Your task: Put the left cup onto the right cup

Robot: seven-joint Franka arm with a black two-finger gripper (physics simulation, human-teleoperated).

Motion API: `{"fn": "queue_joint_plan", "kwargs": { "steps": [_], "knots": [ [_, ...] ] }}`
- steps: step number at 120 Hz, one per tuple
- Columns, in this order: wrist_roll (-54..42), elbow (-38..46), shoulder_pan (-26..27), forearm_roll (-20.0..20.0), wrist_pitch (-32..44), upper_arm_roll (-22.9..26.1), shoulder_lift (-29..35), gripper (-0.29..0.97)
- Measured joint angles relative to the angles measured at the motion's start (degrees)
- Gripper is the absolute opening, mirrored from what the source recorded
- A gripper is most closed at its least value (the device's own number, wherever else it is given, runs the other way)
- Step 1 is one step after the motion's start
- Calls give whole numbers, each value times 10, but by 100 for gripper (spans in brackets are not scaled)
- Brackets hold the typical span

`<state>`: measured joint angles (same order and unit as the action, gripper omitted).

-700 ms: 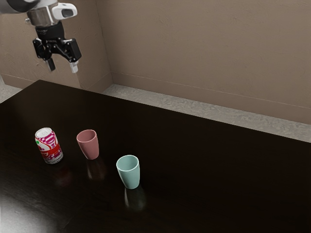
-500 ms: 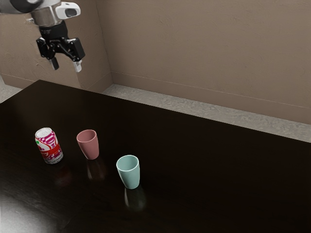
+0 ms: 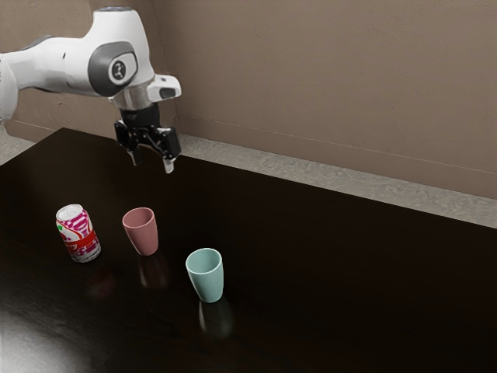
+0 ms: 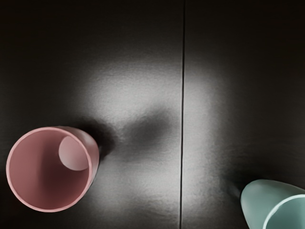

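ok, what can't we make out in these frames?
Teal cup: wrist view, cut off by the picture's edge, most of its rim and inside missing.
Soda can: exterior view, label print too small to read.
Arm: exterior view, base cut off by the exterior view's left edge.

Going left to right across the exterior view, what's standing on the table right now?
soda can → pink cup → teal cup
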<state>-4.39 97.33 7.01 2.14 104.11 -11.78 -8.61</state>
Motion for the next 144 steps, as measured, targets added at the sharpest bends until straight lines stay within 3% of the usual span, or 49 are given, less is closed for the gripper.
{"fn": "queue_joint_plan", "kwargs": {
  "steps": [70, 144],
  "knots": [
    [-21, 125, -24, 20, 158, 0, -29, 65],
    [-25, 126, -50, 27, 188, 0, -69, 65]
  ]
}}
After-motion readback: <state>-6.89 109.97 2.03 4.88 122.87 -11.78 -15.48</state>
